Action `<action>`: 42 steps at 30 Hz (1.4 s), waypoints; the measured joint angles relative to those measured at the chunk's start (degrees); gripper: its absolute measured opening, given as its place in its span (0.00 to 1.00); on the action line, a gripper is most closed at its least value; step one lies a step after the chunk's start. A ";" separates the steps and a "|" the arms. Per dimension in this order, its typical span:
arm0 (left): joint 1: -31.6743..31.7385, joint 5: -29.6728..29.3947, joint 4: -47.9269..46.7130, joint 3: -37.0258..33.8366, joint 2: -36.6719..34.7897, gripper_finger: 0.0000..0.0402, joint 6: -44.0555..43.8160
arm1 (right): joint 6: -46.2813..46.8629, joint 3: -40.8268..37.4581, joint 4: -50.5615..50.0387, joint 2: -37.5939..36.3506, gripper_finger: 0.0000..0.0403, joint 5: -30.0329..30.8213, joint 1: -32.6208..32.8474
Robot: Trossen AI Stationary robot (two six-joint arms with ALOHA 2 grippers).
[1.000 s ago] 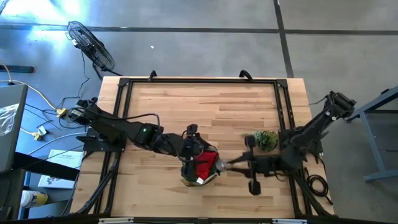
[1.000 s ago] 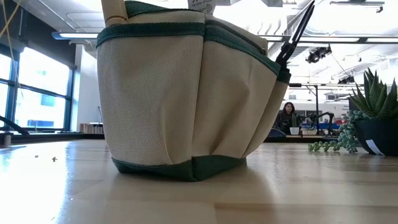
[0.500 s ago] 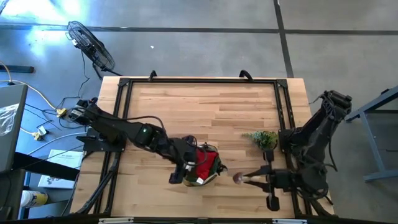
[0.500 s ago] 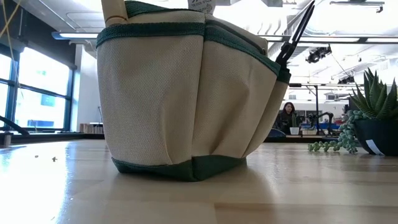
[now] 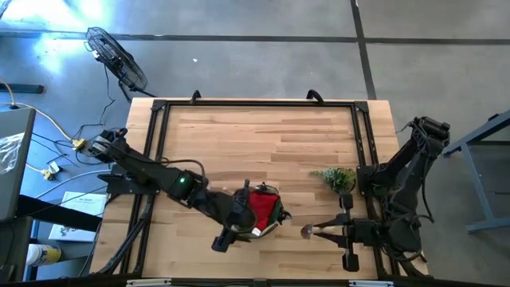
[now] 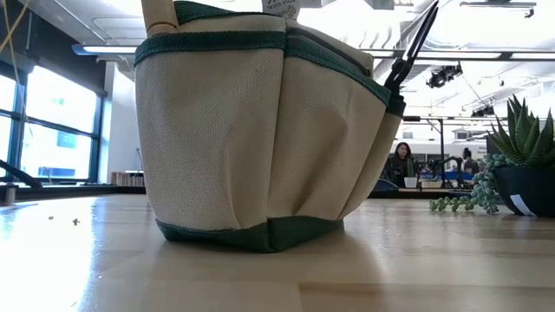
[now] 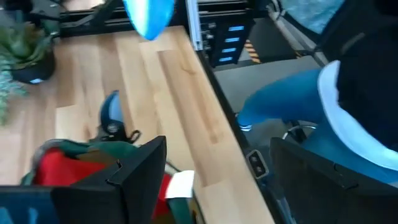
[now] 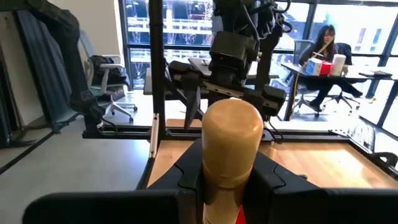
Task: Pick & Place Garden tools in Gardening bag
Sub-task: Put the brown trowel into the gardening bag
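Note:
The gardening bag, cream with green trim in the low view, stands near the table's front edge. A red bundle sits inside it, and black shears stick up from its side pocket. My left gripper is open just off the bag's near left side, with nothing between its fingers. My right gripper is to the right of the bag, level, and shut on a wooden-handled garden tool. The tool's head is hidden. My right gripper pinches the tool's wooden handle between its two fingers. It comes level from the table's right side, and the handle lies along the fingers. The handle's rounded free end sticks out past the fingertips toward the bag, clear of the table.
A small potted green plant stands right of the bag, just behind my right gripper. A person in blue trousers stands close to the table's front edge. The far half of the wooden table is bare.
My right gripper has swung away from the bag toward the table's right near corner, carrying the wooden-handled tool and rolling a little. My left gripper has moved from over the bag toward the near edge, to the bag's left side, and has stayed open.

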 joint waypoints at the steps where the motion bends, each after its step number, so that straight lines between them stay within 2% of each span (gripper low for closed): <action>1: 0.08 -0.23 -0.05 -0.02 0.02 0.69 0.00 | 0.61 0.00 -0.10 0.06 0.13 0.33 -0.01; 8: -0.39 1.38 0.02 -0.02 0.38 0.69 -0.21 | 4.07 0.02 0.16 0.97 0.13 2.25 -0.23; 15: -5.15 1.38 -0.07 -0.07 0.85 0.69 -3.32 | 7.64 0.02 1.15 5.47 0.13 1.80 -1.81; 25: -11.45 -7.20 -0.04 -0.09 1.01 0.69 -8.37 | 4.01 0.02 15.03 12.68 0.13 1.85 -0.46; 35: -15.31 -7.60 -0.98 -0.09 1.01 0.69 -12.07 | 4.07 0.02 30.28 21.04 0.13 1.75 0.70; 42: -16.67 -7.86 -1.21 -0.09 0.98 0.69 -13.30 | 7.97 0.02 30.67 22.57 0.13 -0.29 -3.21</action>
